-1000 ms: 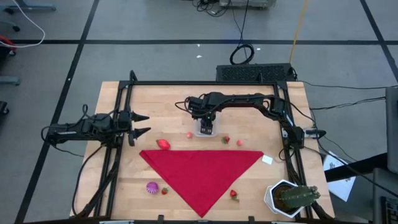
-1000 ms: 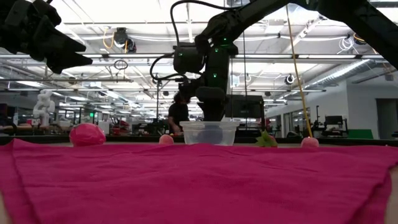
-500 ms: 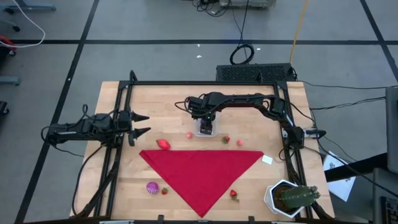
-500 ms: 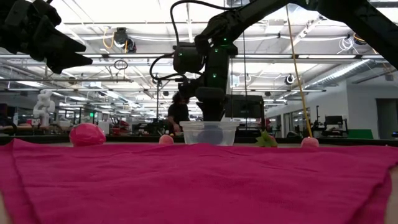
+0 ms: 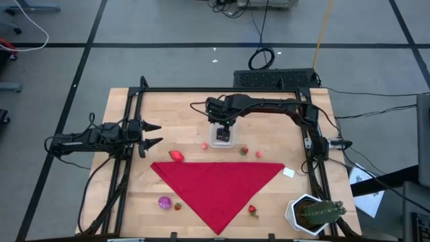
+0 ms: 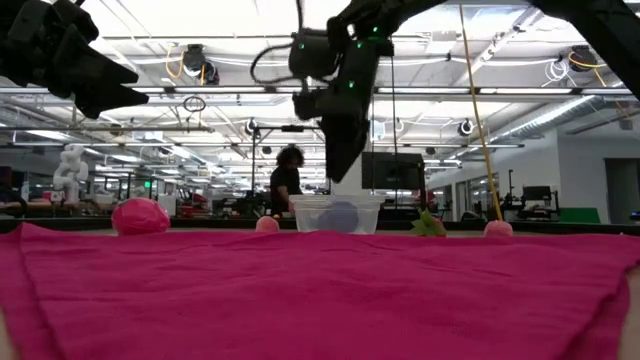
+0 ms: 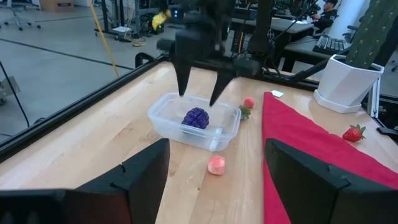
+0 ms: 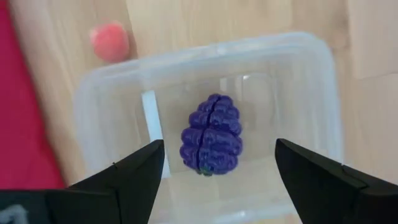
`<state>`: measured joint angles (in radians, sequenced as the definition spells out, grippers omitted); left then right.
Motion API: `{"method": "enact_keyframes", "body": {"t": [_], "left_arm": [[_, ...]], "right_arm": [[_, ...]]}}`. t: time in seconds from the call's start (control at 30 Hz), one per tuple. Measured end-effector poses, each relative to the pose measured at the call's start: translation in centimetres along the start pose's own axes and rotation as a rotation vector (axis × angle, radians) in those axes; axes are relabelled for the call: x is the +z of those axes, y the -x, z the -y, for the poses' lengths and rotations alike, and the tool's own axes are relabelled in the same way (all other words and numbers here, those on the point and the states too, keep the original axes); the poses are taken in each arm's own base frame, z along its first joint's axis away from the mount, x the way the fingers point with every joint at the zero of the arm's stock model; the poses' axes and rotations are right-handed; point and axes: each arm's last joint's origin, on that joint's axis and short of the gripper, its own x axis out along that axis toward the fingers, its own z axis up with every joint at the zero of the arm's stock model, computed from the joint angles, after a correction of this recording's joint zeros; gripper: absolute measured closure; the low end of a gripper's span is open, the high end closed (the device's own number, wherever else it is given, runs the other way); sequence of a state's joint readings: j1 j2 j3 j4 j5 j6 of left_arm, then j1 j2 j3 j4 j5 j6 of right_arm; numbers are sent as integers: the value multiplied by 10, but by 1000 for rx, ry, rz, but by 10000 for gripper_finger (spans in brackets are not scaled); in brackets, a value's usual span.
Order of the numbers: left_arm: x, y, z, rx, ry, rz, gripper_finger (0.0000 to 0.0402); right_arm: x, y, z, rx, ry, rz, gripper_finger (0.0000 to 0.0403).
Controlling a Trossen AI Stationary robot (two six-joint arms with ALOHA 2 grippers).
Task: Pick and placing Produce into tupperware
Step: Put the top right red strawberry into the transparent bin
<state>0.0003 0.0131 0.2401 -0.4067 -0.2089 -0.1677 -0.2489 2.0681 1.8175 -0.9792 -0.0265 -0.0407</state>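
Right gripper (image 7: 199, 93) hangs above the clear tupperware (image 8: 99, 112), fingers spread wide, holding nothing. A purple berry (image 8: 211, 134) sits inside the tub. Left gripper (image 5: 156, 134) open too, waiting at the desk's left edge.

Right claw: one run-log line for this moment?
right claw open above tub | purple berry inside | left claw idle, open

A red cloth (image 5: 218, 190) lies on the wooden table (image 5: 175, 111); a potted cactus (image 5: 317, 212) stands at its corner.
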Motion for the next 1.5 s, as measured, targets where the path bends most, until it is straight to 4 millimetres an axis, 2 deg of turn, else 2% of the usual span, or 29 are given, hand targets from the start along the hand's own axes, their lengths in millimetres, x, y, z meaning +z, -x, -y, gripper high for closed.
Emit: {"method": "enact_keyframes", "body": {"t": [0.17, 0.43, 0.57, 0.73, 0.87, 0.97, 1.17, 1.27, 1.37, 1.5], "left_arm": [[0, 0, 0, 0, 0, 0, 131], [0, 0, 0, 0, 1, 0, 131], [0, 0, 0, 0, 3, -1, 131], [0, 0, 0, 0, 4, 0, 131], [0, 0, 0, 0, 4, -1, 131], [0, 0, 0, 0, 4, -1, 131], [0, 0, 0, 0, 7, -1, 131], [0, 0, 0, 0, 6, -1, 131], [0, 0, 0, 0, 6, -1, 131], [0, 0, 0, 0, 6, -1, 131]], "right_arm": [[-6, 35, -4, 0, -1, 53, 105], [-16, 81, -27, 26, -93, 137, 106], [-24, 92, -44, 41, -91, 115, 106], [-40, 96, -65, 44, -74, -1, 106], [-53, 97, -81, -57, -81, -98, 106], [-61, 93, -94, -163, -43, -109, 106], [-79, 65, -114, -208, 2, -155, 106], [-88, 45, -114, -217, -36, -178, 106], [-97, 27, -105, -241, -111, -222, 106], [-100, 18, -92, -258, -199, -233, 106]]}}
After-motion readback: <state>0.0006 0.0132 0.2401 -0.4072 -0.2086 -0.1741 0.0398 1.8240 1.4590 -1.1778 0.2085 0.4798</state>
